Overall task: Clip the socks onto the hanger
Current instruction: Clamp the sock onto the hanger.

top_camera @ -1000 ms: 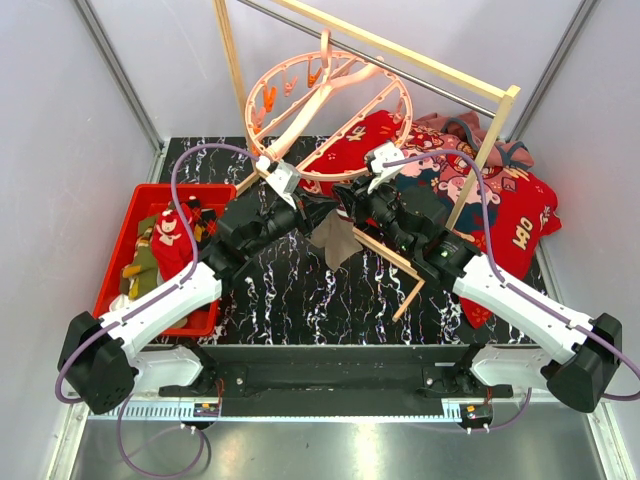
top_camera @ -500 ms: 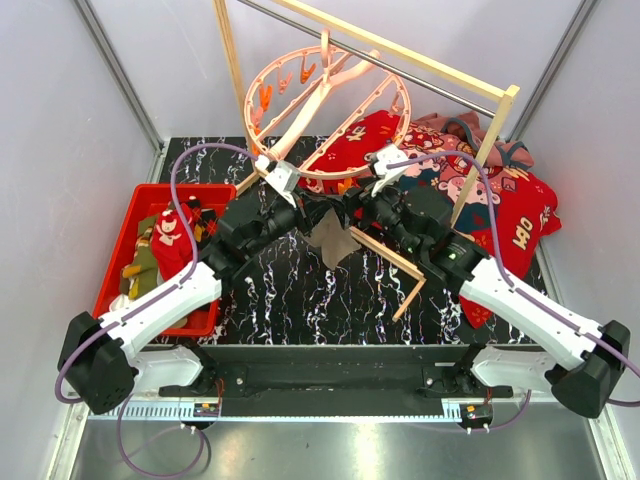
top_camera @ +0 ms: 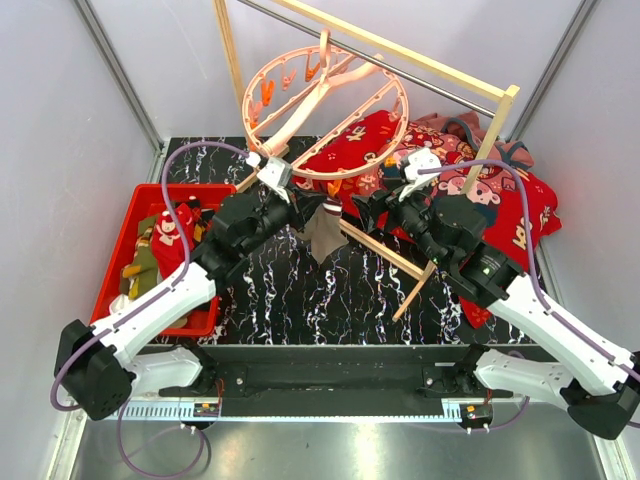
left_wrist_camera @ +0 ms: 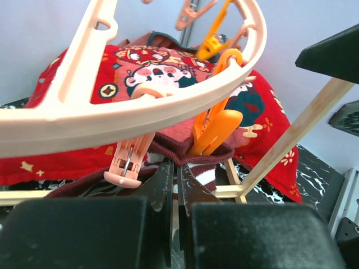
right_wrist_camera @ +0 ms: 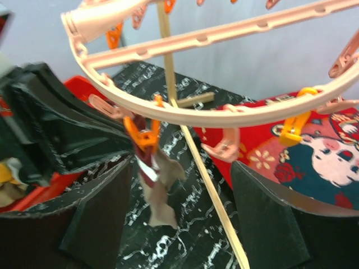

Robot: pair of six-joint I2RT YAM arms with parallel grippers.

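Observation:
The salmon-pink ring hanger (top_camera: 320,100) hangs tilted from the wooden rack. It crosses the left wrist view (left_wrist_camera: 168,106) and the right wrist view (right_wrist_camera: 224,115). A grey-taupe sock (top_camera: 322,232) with a maroon and white striped cuff (left_wrist_camera: 208,178) hangs from an orange clip (right_wrist_camera: 141,137) on the ring's near rim. My left gripper (top_camera: 300,207) is shut, its fingertips (left_wrist_camera: 164,174) pinching that cuff just below the clip (left_wrist_camera: 216,131). To the right of the hanging sock (right_wrist_camera: 160,190), my right gripper (top_camera: 378,205) stands open and holds nothing.
A red bin (top_camera: 185,187) at the left holds more socks (top_camera: 160,245). The pale wooden rack frame (top_camera: 480,150) has a bar slanting down across the table (top_camera: 390,255). A red cartoon-printed cloth (top_camera: 500,200) lies at the back right. Pink clips (left_wrist_camera: 128,165) dangle beside the orange one.
My right gripper has opened and drawn back to the right, off the orange clip. The sock stays clipped to the ring. The left gripper keeps its grip and has shifted slightly left.

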